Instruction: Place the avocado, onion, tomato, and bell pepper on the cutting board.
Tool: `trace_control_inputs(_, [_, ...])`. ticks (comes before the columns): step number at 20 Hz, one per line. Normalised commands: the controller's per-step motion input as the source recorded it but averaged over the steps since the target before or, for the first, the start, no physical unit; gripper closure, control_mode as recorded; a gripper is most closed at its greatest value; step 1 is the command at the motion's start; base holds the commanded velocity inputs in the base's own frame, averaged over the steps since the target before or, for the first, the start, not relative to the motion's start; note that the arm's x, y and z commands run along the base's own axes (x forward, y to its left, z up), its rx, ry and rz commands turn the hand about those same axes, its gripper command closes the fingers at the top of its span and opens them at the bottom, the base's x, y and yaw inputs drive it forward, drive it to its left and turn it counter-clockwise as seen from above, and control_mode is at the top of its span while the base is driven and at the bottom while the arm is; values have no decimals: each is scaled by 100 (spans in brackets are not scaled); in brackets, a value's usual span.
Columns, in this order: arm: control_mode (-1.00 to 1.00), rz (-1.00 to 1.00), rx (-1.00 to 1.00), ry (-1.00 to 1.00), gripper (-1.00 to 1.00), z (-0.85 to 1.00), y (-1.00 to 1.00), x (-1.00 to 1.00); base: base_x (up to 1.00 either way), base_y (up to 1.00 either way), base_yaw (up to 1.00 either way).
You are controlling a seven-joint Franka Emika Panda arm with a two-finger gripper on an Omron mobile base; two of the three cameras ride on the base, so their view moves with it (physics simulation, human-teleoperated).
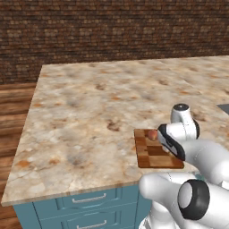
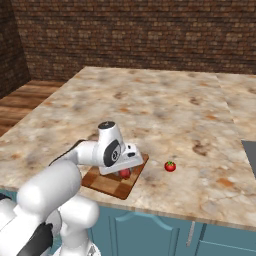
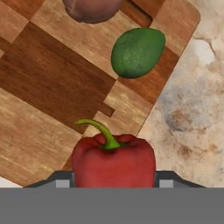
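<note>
I see the white arm bent low over the near edge of the speckled tan stone counter (image 1: 89, 112), its two-finger gripper (image 3: 113, 177) pointing down over the rectangular checkered wooden cutting board (image 3: 52, 87). In the hand view the gripper pinches a glossy red bell pepper (image 3: 113, 161) with a curved green stem, one dark finger (image 3: 61, 180) touching each flank, and the pepper hangs over the board's near part, close to the edge that meets the counter.

On the board, farther along the hand view, lies the small dark green egg-shaped avocado (image 3: 138, 52), near the board's corner. Beyond it, at the top of that view, sits the pale peach-pink round onion (image 3: 92, 11), partly cut off by the picture's edge; I see it too in the left base view (image 1: 153, 134), on the board's far end.

The small red tomato (image 2: 170, 166) with a green cap rests on the bare counter, to the right of the board and apart from it.
</note>
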Motion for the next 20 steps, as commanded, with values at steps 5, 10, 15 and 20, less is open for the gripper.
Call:
trace_control_inputs(5, [-100, -2, 0, 2, 100, 0, 38, 9, 0, 0, 0])
trace_control_inputs(10, [-100, -2, 0, 1, 100, 0, 31, 28, 0, 0, 0])
trace_control_inputs(15, [-100, -3, 0, 4, 100, 0, 34, 21, 0, 0, 0])
trace_control_inputs(20, [-100, -3, 0, 5, 100, -2, 30, 20, 0, 0, 0])
